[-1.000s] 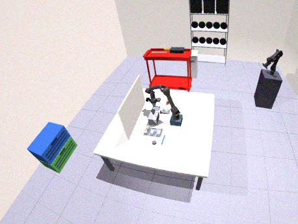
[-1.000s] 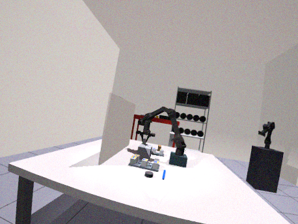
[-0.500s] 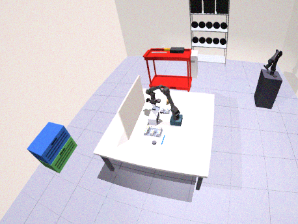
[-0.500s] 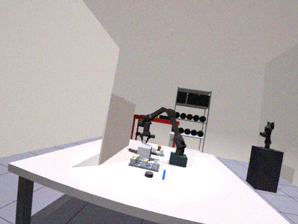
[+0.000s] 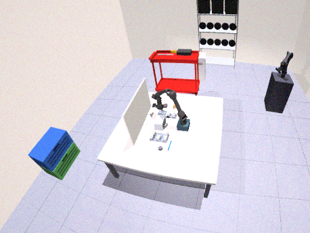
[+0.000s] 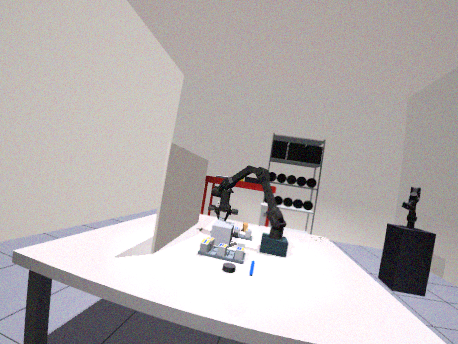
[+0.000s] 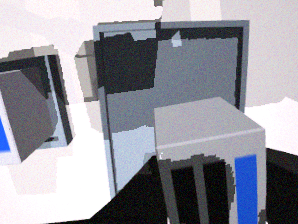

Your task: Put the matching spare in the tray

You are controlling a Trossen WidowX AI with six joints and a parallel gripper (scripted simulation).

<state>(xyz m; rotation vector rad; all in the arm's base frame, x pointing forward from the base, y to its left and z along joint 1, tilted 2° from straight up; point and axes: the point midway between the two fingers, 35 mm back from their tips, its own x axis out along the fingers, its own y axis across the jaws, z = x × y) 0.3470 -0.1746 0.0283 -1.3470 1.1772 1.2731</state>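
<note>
My gripper (image 5: 162, 109) (image 6: 224, 217) (image 7: 197, 157) is shut on a grey box-shaped unit (image 7: 207, 122) with dark bars and one blue stripe on its face. The unit is upright in the wrist view and overlaps the lower right of the tray (image 7: 200, 23), a shallow blue-grey rectangle with a raised rim. No other unit shows in the visible part of the tray. Another grey unit (image 7: 30, 110) with a blue stripe sits in a smaller holder at the left. No printed code is readable. The gap between held unit and tray floor is hard to tell.
A pale block (image 5: 158, 124) (image 6: 221, 232) stands on the near side of the gripper. A rack of several units (image 5: 159, 137) (image 6: 222, 250) is nearer the cameras, with a dark puck (image 5: 160, 148) (image 6: 229, 267) and blue stick (image 5: 170, 145) (image 6: 252, 268). A tall panel (image 5: 135, 115) (image 6: 180, 200) stands left.
</note>
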